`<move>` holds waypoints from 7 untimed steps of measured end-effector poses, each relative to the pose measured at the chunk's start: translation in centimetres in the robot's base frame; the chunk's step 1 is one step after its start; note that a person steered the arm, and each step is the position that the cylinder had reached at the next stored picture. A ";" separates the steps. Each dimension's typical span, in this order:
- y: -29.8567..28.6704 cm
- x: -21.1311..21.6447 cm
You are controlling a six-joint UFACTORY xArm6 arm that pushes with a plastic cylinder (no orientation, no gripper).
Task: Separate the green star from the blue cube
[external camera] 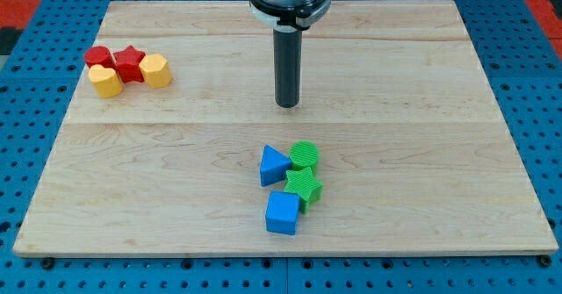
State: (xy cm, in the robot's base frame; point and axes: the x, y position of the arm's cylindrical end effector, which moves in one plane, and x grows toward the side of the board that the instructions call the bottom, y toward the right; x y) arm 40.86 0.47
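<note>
The green star (305,187) lies near the view's bottom centre of the wooden board (421,154). The blue cube (283,212) sits just below and left of the star, touching it. A blue triangular block (273,165) and a green round block (305,155) sit just above the star, close against it. My tip (288,104) is above this cluster, about a block's width or more from the green round block, touching none of them.
At the view's upper left is a second cluster: a red block (98,56), a red star (130,63), a yellow heart-like block (105,82) and a yellow block (156,70). A blue pegboard (527,31) surrounds the board.
</note>
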 end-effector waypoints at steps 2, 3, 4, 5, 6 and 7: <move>-5.0 4.9; -13.9 9.3; -16.0 16.5; -14.7 20.9; -4.8 20.9; 3.6 19.5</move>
State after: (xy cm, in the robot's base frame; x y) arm 60.38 4.03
